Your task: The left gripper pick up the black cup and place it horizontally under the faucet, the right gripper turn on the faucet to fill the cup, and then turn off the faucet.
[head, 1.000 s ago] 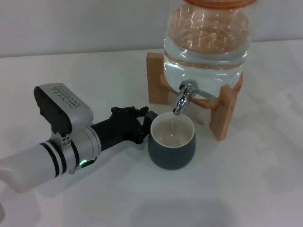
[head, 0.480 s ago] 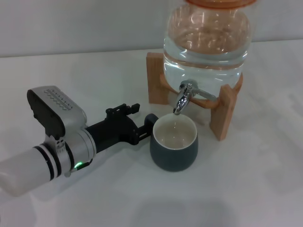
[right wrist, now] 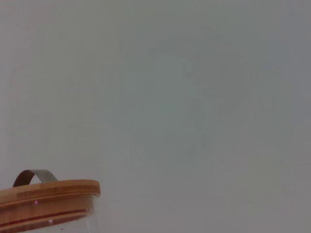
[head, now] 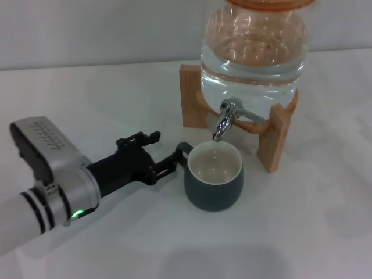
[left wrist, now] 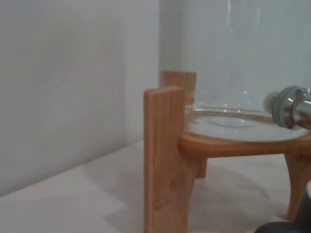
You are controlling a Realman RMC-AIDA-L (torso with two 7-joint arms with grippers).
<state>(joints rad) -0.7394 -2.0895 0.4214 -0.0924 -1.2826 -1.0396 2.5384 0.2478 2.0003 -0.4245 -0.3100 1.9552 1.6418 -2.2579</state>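
Black cup (head: 213,176) upright on the table (head: 302,232), directly under the faucet (head: 225,119) spout. Left gripper (head: 156,152) beside the cup's handle, fingers spread, holding nothing. Right gripper out of sight. Jar (head: 254,52) on its wooden stand (head: 274,139) behind the cup.

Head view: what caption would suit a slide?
Left gripper open beside the black cup standing under the faucet.
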